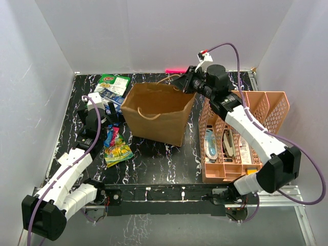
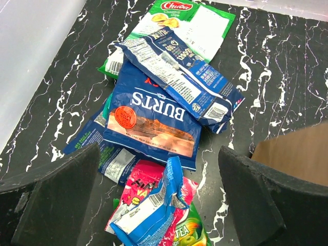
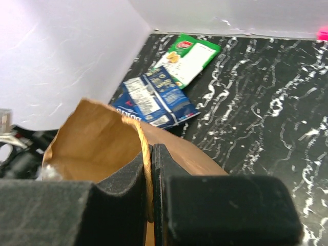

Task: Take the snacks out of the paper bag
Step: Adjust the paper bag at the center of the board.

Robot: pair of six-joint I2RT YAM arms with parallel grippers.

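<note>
1. Top external: the right pincer (image 1: 183, 82) is clamped on the far cord handle of the paper bag (image 1: 159, 114). The bag's body stands to the near left of that pincer, and the salmon organiser (image 1: 277, 97) to its near right. The left pincer (image 1: 105, 117) hangs well above the surface over the snacks. The green-white packet (image 1: 114, 82) lies beyond it, and the yellow-green packet (image 1: 119, 152) lies behind it, toward the arm bases.

2. Left wrist: this pincer (image 2: 159, 159) stands wide apart and grips nothing. The BURTS packet (image 2: 148, 118) lies just ahead of its fingertips. The red-blue packet (image 2: 154, 200) sits beneath the gap. A corner of the bag (image 2: 297, 154) shows beyond the right finger. The loose, overlapping heap looks like a drop pile for emptied snacks.

3. Right wrist: the fingers (image 3: 123, 189) are pressed together on the bag's cord handle (image 3: 147, 154). The bag's open mouth lies to their left, with packets well ahead on the surface. The hand is moving with the handle and is about to let it go. No packet shows inside, though the bag's bottom is hidden.
</note>
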